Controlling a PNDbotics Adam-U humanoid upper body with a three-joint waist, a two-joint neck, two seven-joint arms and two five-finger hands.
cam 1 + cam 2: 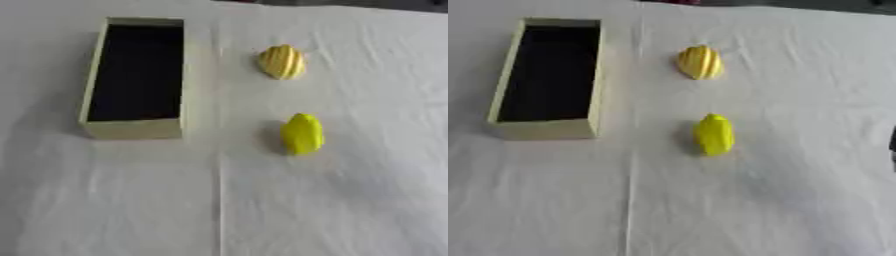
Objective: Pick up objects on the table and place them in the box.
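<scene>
**Two yellow items, one box, white cloth**

Two yellow pieces lie right of the box (133, 129), apart from it and each other. Far piece (282, 62): pale yellow, ribbed, rounded. Near piece (303, 133): bright yellow, smooth, oval. Box: cream walls, dark interior, open top, long side running away from the camera. Surface: creased white tablecloth (219, 210). Hands: neither can be made out, so their state cannot be told.

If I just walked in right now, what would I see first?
Two yellow things pop out on the white cloth: a bright yellow lump near the middle, and a paler ribbed yellow one farther back. To their left sits a long cream box, open and dark inside.
</scene>
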